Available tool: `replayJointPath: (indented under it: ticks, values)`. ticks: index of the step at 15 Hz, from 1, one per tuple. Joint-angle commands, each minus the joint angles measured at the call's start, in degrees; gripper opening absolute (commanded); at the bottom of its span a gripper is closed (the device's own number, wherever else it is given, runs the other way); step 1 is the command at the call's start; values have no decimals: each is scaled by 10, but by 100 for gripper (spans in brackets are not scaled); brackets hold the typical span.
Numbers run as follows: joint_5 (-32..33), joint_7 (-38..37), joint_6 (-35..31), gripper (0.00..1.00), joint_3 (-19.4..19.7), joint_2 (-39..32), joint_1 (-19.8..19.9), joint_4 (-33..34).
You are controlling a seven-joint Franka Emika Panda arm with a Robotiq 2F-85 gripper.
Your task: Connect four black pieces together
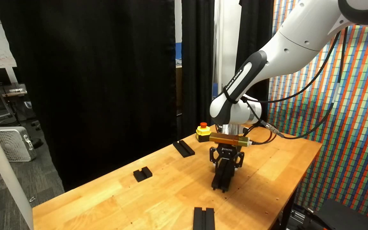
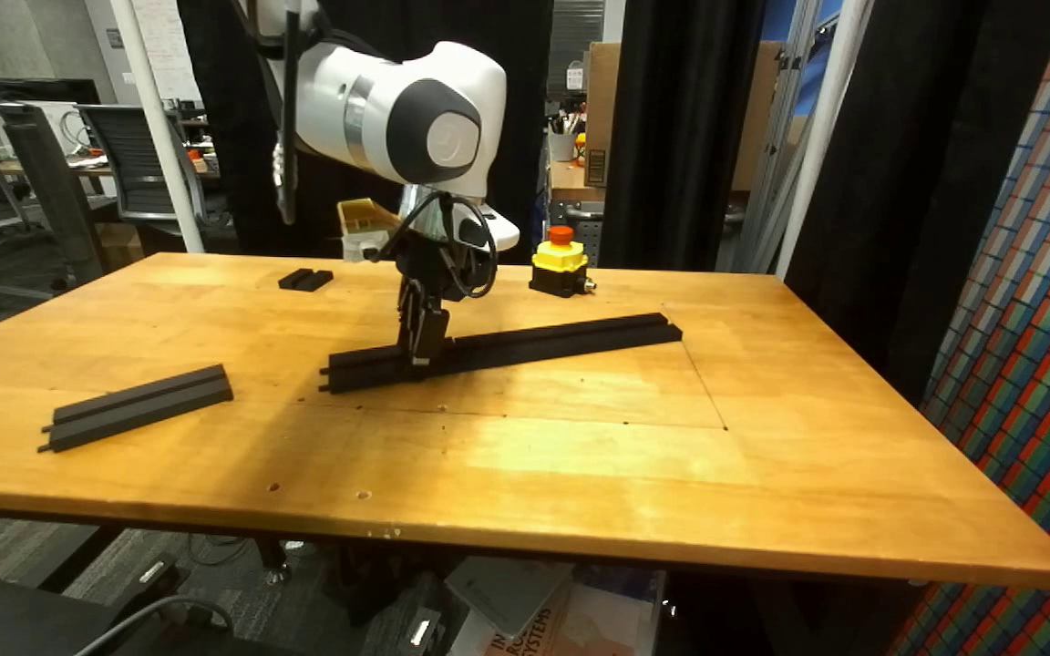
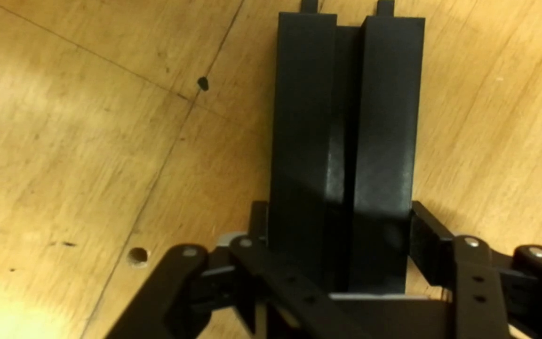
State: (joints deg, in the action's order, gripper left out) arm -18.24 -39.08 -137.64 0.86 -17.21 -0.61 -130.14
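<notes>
My gripper [image 3: 338, 207] is shut on a grooved black piece [image 3: 388, 113]; one finger [image 3: 433, 242] presses its right side, and two prongs stick out of the free end. In an exterior view this held piece [image 2: 359, 369] lies low on the table, in line with another black piece [image 2: 571, 341] that stretches right; whether they are locked together I cannot tell. The gripper [image 2: 420, 360] covers part of that line. Apart from them rests a black piece [image 2: 138, 407], also at the lower edge of an exterior view [image 1: 199, 220]. Another black piece [image 1: 184, 149] lies near the back edge.
A short, stubby black slab [image 1: 142, 174] sits near the table's back edge, seen too in an exterior view as a slab [image 2: 305, 280]. The yellow emergency stop [image 2: 561, 264] with a red button stands behind the strip. Cables [image 1: 260, 142] hang around the wrist. Wooden tabletop [image 2: 580, 483] surrounds the pieces.
</notes>
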Motion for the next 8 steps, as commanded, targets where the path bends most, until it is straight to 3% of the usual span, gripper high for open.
replayJointPath:
  ticks: [1, 8]
  values:
    - [-12, 12, 7, 46, 3, -7, 1, 13]
    - [-22, 10, 8, 46, 3, -8, 4, 14]
